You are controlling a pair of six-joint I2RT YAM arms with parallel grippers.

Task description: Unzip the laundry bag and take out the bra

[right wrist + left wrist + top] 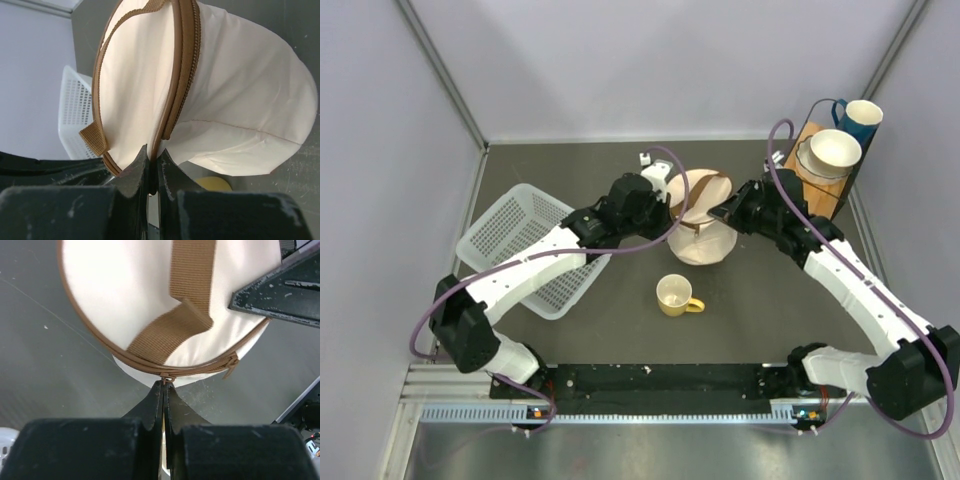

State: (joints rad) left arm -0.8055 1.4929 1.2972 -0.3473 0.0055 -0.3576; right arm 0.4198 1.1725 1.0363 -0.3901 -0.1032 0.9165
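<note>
Overhead and wrist views of two arms at a pouch on a dark tabletop. The laundry bag, cream with brown edging, sits between the two end effectors, its round lid tipped up on edge and its zip closed along the part that shows. A brown strap crosses the lid face.

Left end effector: clenched, fingertips pressed together on the small metal zip pull at the lid's rim; the bag lies directly ahead of the tips.

Right end effector: clenched, pinching the bag's brown rim just to the right of the left end effector; the cream body bulges ahead and to the right of its fingers.

A white lattice basket lies behind the left end effector, under that arm. A yellow mug stands upright behind both end effectors, towards the arm bases, apart from the bag. A white bowl and a blue cup sit beyond the right end effector.
</note>
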